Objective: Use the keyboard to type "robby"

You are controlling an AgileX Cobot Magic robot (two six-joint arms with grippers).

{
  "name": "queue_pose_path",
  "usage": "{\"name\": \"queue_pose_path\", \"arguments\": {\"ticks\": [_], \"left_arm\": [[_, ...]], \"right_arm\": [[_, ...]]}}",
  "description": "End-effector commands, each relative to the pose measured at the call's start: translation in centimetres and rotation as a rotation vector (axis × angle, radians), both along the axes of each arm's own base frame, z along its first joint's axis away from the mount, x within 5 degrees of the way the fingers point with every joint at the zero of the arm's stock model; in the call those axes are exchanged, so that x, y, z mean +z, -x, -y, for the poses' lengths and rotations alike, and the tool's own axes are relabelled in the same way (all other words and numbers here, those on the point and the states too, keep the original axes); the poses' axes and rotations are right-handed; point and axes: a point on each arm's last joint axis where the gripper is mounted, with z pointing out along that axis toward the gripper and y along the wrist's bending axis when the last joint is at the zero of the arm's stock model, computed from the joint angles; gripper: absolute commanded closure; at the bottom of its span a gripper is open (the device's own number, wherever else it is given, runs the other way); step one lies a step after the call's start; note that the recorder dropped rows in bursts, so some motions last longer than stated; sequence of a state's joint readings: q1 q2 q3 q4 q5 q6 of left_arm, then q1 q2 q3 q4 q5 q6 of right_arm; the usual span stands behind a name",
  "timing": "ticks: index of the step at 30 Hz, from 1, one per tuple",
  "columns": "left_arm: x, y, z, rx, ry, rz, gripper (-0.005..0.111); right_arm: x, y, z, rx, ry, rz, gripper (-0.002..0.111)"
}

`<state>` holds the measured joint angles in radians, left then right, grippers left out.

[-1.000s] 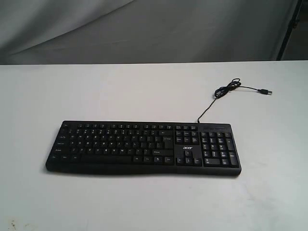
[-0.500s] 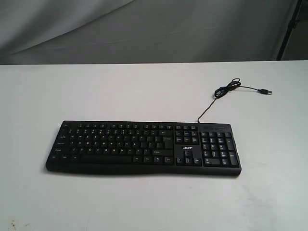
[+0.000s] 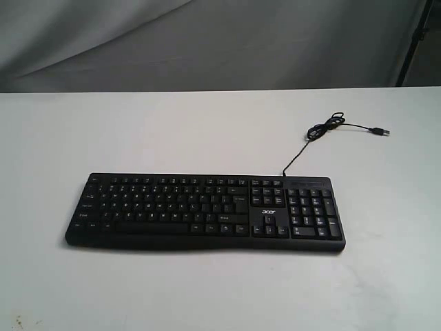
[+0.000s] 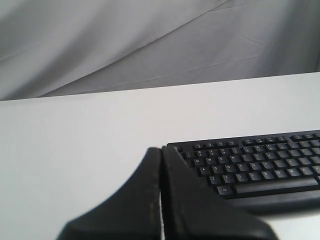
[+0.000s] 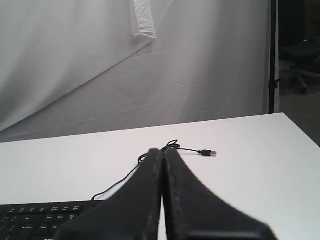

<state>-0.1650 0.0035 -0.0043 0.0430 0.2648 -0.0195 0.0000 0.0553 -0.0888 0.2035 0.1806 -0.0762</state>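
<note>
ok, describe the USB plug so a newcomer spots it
On the white table lies a long black keyboard. A thin black cable leaves its far edge, coils once and runs right in the exterior view. The USB plug is its loose end: small, metal-tipped, plugged into nothing.

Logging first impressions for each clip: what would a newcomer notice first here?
A long black keyboard lies on the white table, its thin cable curling back to a loose USB plug at the right rear. In the wrist views the left gripper and right gripper are both shut, and no arm shows over the keys in the exterior view.
</note>
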Motion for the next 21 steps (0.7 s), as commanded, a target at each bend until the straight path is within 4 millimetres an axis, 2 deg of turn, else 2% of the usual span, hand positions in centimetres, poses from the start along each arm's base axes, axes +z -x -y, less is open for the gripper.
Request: {"name": "queue_pose_path", "arguments": {"ticks": [1, 6, 17, 21], "left_arm": [[-0.1, 0.0, 0.0, -0.006, -0.001, 0.005, 0.107], [-0.1, 0.0, 0.0, -0.006, -0.001, 0.005, 0.107], [-0.1, 0.0, 0.0, -0.006, -0.001, 0.005, 0.107], [-0.1, 0.0, 0.0, -0.006, -0.001, 0.005, 0.107]], "right_arm": [[-0.9, 0.0, 0.0, -0.004, -0.006, -0.028, 0.108], [-2.5, -0.3, 0.1, -0.015, -0.021, -0.035, 0.108], [-2.7, -0.3, 0.2, -0.023, -0.004, -0.052, 0.108], [-3.2, -0.2, 0.3, -0.023, 0.045, -0.107, 0.108]]}}
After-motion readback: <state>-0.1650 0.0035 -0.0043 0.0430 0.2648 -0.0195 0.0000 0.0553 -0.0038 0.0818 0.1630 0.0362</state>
